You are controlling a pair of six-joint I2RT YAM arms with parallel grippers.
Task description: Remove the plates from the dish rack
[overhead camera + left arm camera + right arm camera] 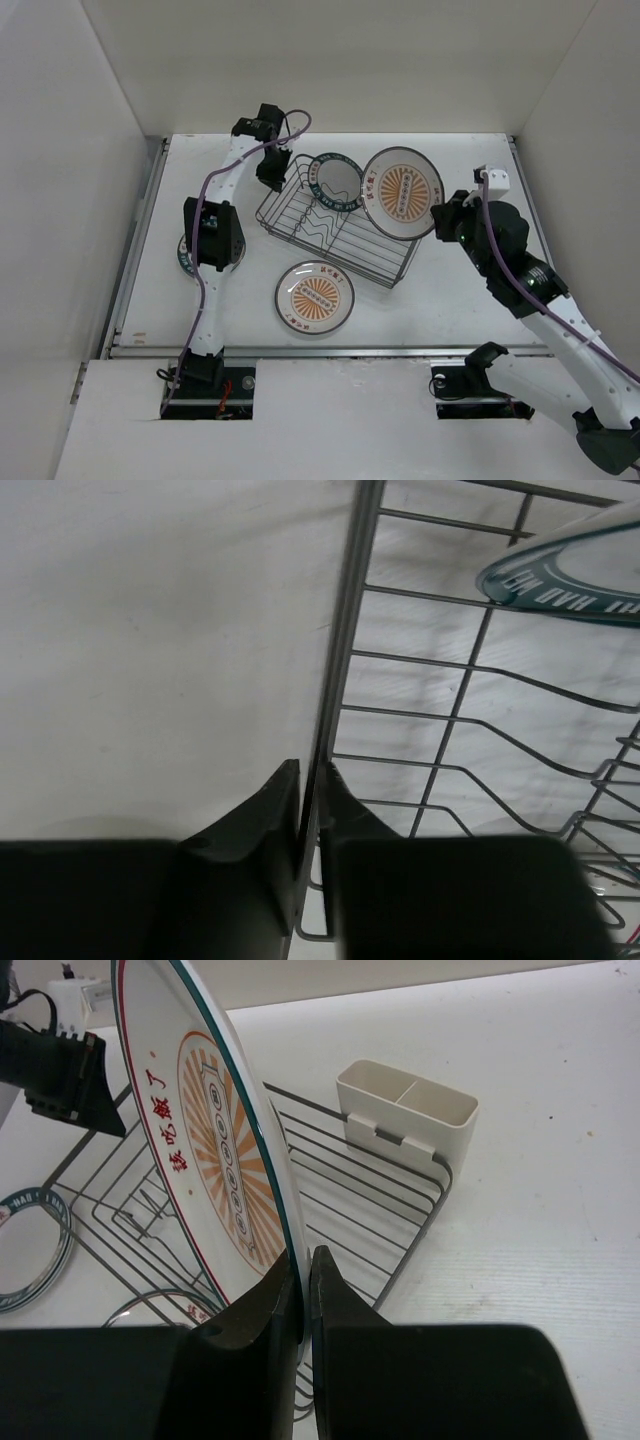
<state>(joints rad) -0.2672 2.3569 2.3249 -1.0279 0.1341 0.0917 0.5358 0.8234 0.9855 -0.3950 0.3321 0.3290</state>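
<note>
**tabletop_tom:** So what's each claw actually got?

**rackwatcher:** The right gripper (303, 1260) is pinched tight on the edge of a sunburst plate (220, 1130), with one finger on each face and no gap showing. The plate is tipped well back from upright, over the right end of the dish rack (360, 1210). I can't tell if its bottom edge touches the wires. The left gripper (308, 775) is closed on the rack's top rim wire partway along the left side, with the wire running right between the fingers.

**tabletop_tom:** What's in the rack?

**rackwatcher:** A teal-rimmed plate (335, 182) leans among the prongs at the far end. A white caddy (405, 1105) with two compartments hangs on the rack's edge wire. A second sunburst plate (316, 297) lies flat on the table (450, 290), just beside the rack's near side. Another round rim (181, 258) peeks out under the left arm, mostly hidden.

**tabletop_tom:** Any writing?

**rackwatcher:** There are red Chinese characters around the held plate's inner band, but they're too skewed for me to read for sure. The teal band has pale capital letters – upside down in the left wrist view, so they're not legible.

**tabletop_tom:** And how does the plate look?

**rackwatcher:** White, with orange rays around a row of small circles, a thin red line and a dark teal edge.
</note>
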